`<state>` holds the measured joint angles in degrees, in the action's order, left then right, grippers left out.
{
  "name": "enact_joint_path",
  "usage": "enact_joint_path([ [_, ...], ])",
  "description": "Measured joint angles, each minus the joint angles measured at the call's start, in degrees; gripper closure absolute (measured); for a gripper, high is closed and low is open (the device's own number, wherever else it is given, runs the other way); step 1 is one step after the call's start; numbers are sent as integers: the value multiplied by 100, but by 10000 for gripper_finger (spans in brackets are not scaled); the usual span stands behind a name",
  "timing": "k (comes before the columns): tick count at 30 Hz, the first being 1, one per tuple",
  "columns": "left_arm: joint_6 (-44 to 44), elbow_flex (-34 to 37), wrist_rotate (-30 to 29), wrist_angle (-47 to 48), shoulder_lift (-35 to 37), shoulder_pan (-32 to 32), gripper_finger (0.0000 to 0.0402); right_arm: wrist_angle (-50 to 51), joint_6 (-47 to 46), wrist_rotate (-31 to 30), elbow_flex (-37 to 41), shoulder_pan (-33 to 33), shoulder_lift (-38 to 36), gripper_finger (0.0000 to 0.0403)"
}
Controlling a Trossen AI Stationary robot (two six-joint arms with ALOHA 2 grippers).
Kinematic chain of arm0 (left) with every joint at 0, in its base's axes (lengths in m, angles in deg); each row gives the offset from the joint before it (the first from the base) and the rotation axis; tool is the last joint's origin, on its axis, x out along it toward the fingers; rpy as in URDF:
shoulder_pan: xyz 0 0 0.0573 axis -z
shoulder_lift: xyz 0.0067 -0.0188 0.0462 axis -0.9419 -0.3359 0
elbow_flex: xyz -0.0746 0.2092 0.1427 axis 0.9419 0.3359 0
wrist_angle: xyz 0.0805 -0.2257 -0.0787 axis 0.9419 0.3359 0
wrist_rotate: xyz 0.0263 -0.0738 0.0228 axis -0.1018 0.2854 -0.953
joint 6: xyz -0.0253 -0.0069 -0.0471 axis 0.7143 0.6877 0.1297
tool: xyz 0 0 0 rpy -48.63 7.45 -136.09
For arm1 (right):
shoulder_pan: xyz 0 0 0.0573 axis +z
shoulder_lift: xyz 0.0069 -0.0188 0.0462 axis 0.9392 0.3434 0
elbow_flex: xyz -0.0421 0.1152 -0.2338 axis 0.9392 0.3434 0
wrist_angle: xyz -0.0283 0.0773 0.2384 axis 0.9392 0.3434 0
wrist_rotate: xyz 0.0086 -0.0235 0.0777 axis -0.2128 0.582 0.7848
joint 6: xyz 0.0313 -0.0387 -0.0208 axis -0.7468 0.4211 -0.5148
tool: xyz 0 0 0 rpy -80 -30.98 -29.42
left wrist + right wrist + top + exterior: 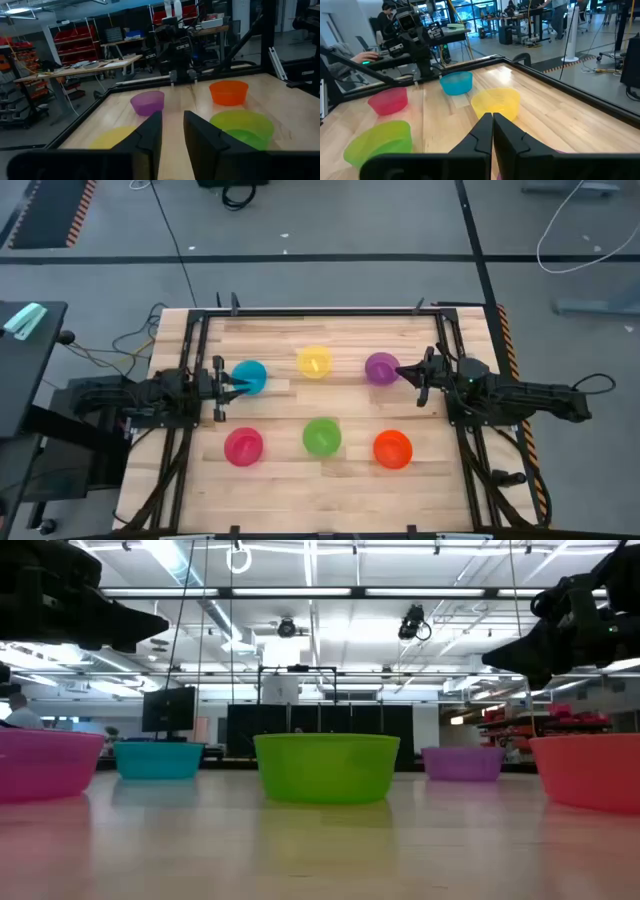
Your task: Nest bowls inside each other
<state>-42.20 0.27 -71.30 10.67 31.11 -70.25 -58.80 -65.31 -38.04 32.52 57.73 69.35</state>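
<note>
Six small bowls stand upright on their bases in two rows on the wooden table. The far row is blue [249,376], yellow [314,362] and purple [381,367]. The near row is pink [243,446], green [321,437] and orange [392,448]. My left gripper [232,387] hovers raised at the blue bowl's left rim, with a narrow gap between its fingers [173,125]. My right gripper [402,370] hovers raised just right of the purple bowl, fingers shut together [493,120]. In the low view both arms hang well above the bowls, and the yellow bowl is hidden behind the green bowl [326,767].
A black metal frame [203,360] runs along the table's edges, with both arm bases behind its left and right rails. Bare wood lies between the bowls and along the near edge [320,495]. A person [387,12] sits at a desk beyond the table.
</note>
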Motion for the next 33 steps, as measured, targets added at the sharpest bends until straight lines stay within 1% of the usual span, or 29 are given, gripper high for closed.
enact_joint_path([
  [7, 0, 0, 0, 2, 0, 2, 321, 1, -1, -1, 1, -1, 2, 384],
  [17, 0, 0, 0, 2, 0, 0, 312, 1, -2, -1, 1, -2, 1, 384],
  [26, 0, 0, 0, 2, 0, 2, 321, 2, -1, 0, 1, 0, 2, 384],
  [33, -1, 0, 0, 2, 0, 2, 316, 1, -1, -2, 1, 0, 2, 384],
])
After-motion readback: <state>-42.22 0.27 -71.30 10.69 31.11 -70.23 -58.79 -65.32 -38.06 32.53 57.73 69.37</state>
